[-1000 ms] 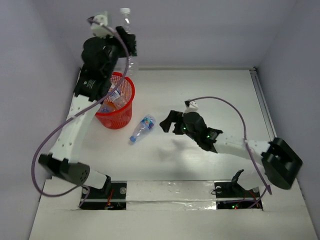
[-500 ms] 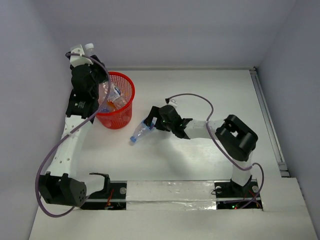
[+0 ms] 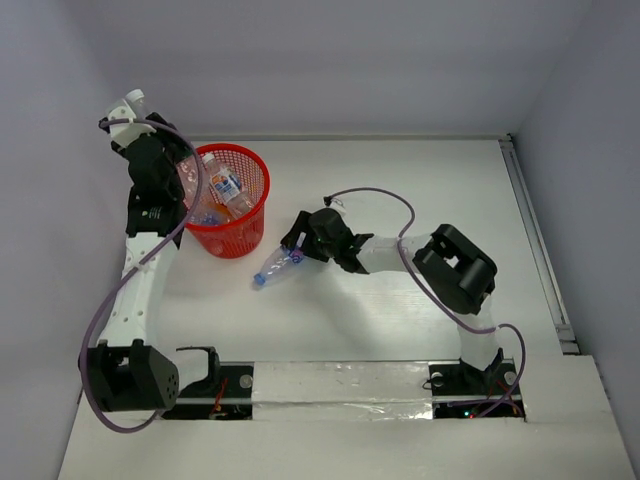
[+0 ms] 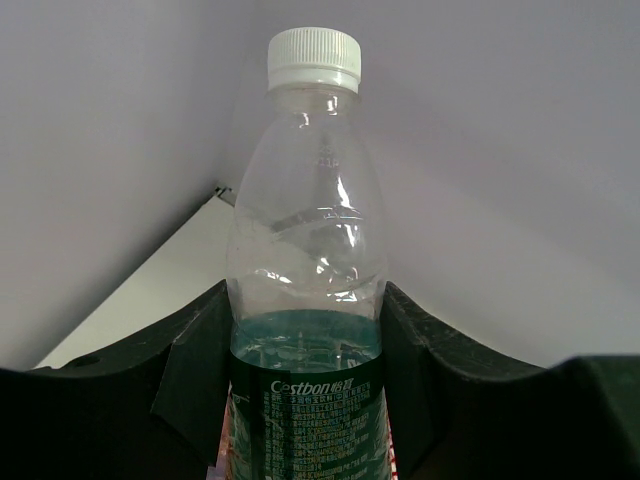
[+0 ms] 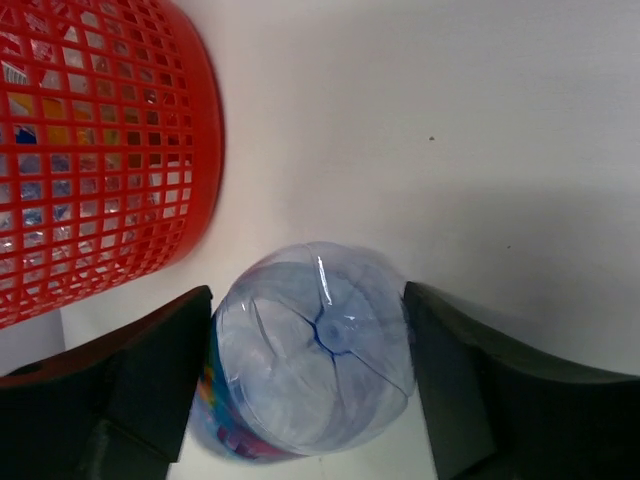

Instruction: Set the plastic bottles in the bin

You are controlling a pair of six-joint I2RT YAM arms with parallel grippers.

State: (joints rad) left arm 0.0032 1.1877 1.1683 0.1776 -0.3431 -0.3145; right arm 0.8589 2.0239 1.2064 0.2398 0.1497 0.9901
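White table (image 3: 420,190), pale grey walls (image 3: 350,60). My L gripper (image 4: 305,335) clamps green-label bottle (image 4: 305,230), reads "Cestbon", raised left of bin (image 3: 232,238). R gripper (image 5: 310,310) straddles lying clear bottle (image 5: 315,355) nr bin; grip unclear.

The bin (image 3: 232,215) is bright red, its wall an open grid of small squares under a solid red rim. Through the mesh show blurred patches of blue, yellow and white, likely labels. A bottle inside (image 3: 227,188) has a blue-and-white label.

The green-label bottle (image 4: 305,250) is clear, with a white ribbed cap (image 4: 313,58) and a dark green band with white lettering.

The bluish bottle (image 5: 315,345) is clear with a blue tint, a star of creases on its base and a multicoloured label.

The left gripper (image 4: 308,310) and right gripper (image 5: 308,298) are black. The arms (image 3: 145,270) are white with black joints and carry purple cables (image 3: 375,192). The table (image 3: 420,170) is white and the walls (image 3: 350,60) pale lilac-grey.
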